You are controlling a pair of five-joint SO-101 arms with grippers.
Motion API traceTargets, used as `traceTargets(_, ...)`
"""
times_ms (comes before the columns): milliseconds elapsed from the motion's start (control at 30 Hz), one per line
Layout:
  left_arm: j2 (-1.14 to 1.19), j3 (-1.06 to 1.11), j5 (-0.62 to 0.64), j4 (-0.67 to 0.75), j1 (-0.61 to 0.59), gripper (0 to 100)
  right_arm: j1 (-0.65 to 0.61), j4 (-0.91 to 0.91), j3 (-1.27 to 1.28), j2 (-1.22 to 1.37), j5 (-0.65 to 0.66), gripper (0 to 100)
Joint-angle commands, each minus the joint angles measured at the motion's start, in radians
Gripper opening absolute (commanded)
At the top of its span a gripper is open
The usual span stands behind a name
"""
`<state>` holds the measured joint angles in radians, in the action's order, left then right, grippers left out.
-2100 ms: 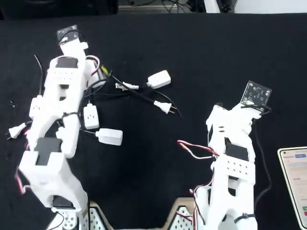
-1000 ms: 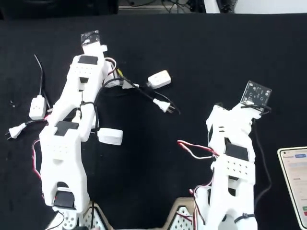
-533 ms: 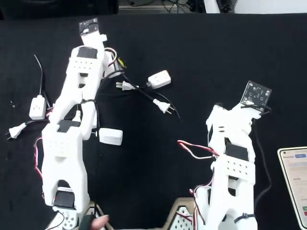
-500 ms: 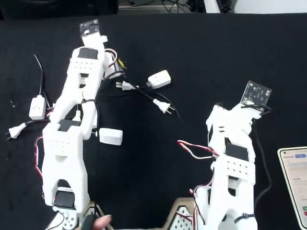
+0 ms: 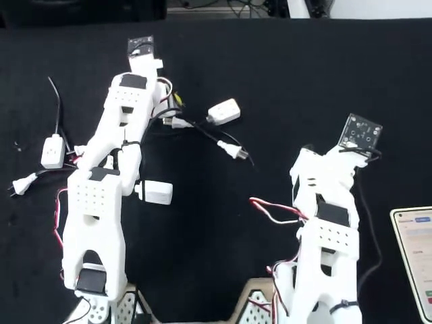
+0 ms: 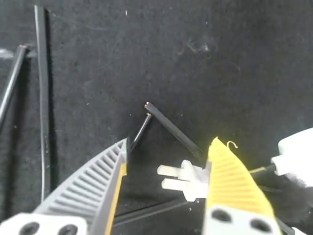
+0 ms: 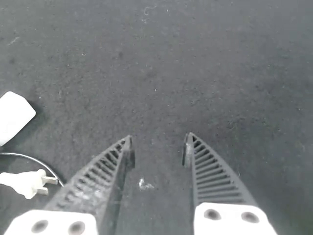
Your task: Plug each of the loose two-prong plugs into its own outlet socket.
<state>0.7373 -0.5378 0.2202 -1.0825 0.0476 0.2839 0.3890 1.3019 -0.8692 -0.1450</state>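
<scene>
My black-clothed table [image 5: 283, 74] carries everything; my left arm [image 5: 108, 169] stretches from the near left edge toward the far side, and my right arm [image 5: 327, 229] stands folded at the near right, with a phone [image 5: 413, 256] lying at the right edge beside it; three white sockets lie apart on the cloth: the far socket [image 5: 224, 111] right of my left wrist, the near socket [image 5: 156, 193] just beside that arm's middle, the left socket [image 5: 52, 151] out to the left; my left gripper [image 6: 170, 147] is spread wide, low over the cloth, and the first plug [image 6: 183, 177] lies between its fingers, close against the yellow one, prongs pointing toward the grey one; whether the yellow finger touches it I cannot tell; my right gripper [image 7: 159, 142] is parted too, over bare cloth; the second plug [image 5: 236, 151] lies loose between the two arms on its black cord; the third plug [image 5: 21, 183] lies loose at the left, near the left socket
</scene>
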Motion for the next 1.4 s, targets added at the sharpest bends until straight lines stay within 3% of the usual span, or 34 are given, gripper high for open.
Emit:
traceTargets(0, 0.009, -0.005, -0.015, 0.002, 0.007, 25, 0.017, -0.020, -0.039, -0.027, -0.006, 16.6)
traceTargets(233, 0.058, -0.056, -0.018, -0.008, 0.002, 3, 0.017, -0.020, -0.039, -0.027, -0.005, 16.6)
traceTargets(567, 0.055, -0.085, -0.112, -0.021, -0.122, 3, 0.017, -0.020, -0.042, -0.027, -0.003, 16.6)
traceTargets(967, 0.066, -0.389, -0.318, -0.281, -0.346, 3, 0.015, -0.020, -0.042, -0.027, -0.006, 16.6)
traceTargets(1167, 0.064, -0.538, -0.341, -0.456, -0.328, 5, -0.011, -0.020, -0.039, -0.027, -0.002, 16.6)
traceTargets(1367, 0.066, -0.628, -0.334, -0.635, -0.229, 24, -0.021, -0.018, -0.036, -0.027, 0.000, 16.6)
